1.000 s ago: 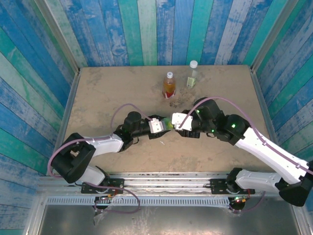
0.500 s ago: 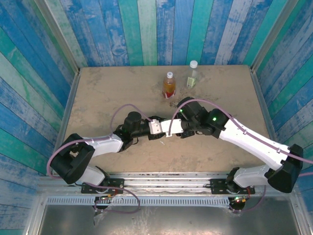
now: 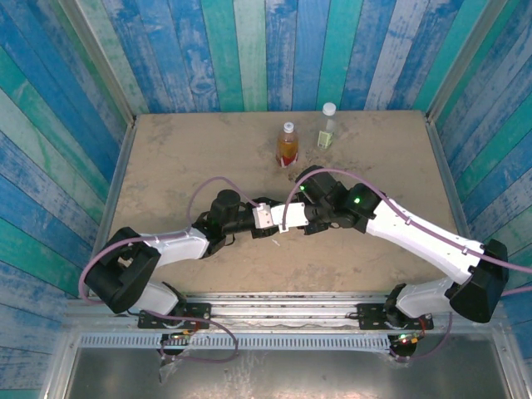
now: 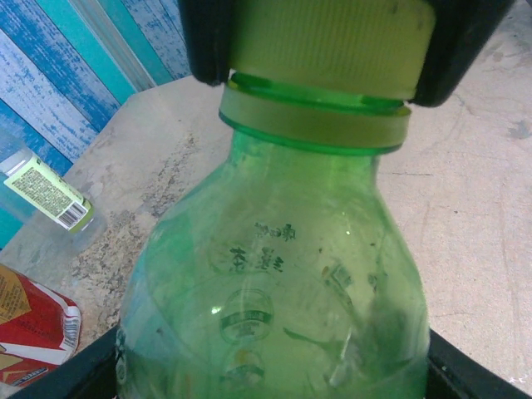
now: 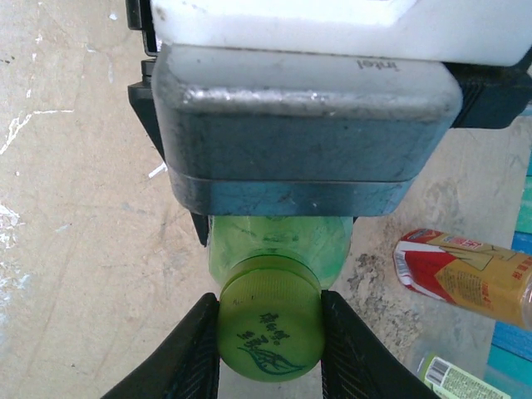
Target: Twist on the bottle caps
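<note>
Left wrist view: green bottle (image 4: 274, 283) cut off by bottom edge, base unseen; yellow-green cap (image 4: 320, 41) cut off by top edge, crown unseen; right gripper's fingers (image 4: 461, 50) cropped at top; left gripper's fingers (image 4: 478, 378) just dark corners at bottom edge; clear bottle (image 4: 50, 195) cropped by left edge; amber bottle (image 4: 33, 320) cropped at corner, label print blurred

Right wrist view: green bottle's body mostly hidden behind left gripper's camera housing (image 5: 303, 137); amber bottle cut by right edge, clear bottle by bottom edge

Top view: grip on cap too small to tell
</note>
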{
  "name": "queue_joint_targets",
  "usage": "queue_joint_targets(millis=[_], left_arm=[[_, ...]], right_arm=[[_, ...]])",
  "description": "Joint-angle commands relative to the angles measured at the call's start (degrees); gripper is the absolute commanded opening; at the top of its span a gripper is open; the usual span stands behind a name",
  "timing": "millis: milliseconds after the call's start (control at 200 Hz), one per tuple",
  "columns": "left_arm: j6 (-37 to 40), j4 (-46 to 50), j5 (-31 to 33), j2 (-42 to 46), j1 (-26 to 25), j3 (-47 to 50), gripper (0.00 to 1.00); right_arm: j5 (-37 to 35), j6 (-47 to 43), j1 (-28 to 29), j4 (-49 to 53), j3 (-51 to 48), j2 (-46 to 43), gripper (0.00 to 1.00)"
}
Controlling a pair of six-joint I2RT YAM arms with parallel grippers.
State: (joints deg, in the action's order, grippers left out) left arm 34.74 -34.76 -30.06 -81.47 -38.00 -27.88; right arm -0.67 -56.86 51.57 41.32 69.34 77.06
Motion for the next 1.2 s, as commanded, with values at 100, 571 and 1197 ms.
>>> queue_joint_targets(millis=[100, 571, 1197], left_arm=[[-1.8, -3.9, 2.4, 2.1, -0.2, 0.7, 0.62], [-4.0, -8.3, 2.8, 0.4, -0.2, 1.1, 0.62], [-16.9, -9.8, -27.9, 1.3, 2.0, -1.3, 0.62]], right_arm=[[0.6, 17.6, -0.4, -3.7, 0.0, -0.7, 0.08], [-1.8, 74.1, -0.8, -9.7, -4.4, -4.5, 0.16], [42.0, 13.6, -14.1, -16.2, -15.2, -23.6, 0.60]])
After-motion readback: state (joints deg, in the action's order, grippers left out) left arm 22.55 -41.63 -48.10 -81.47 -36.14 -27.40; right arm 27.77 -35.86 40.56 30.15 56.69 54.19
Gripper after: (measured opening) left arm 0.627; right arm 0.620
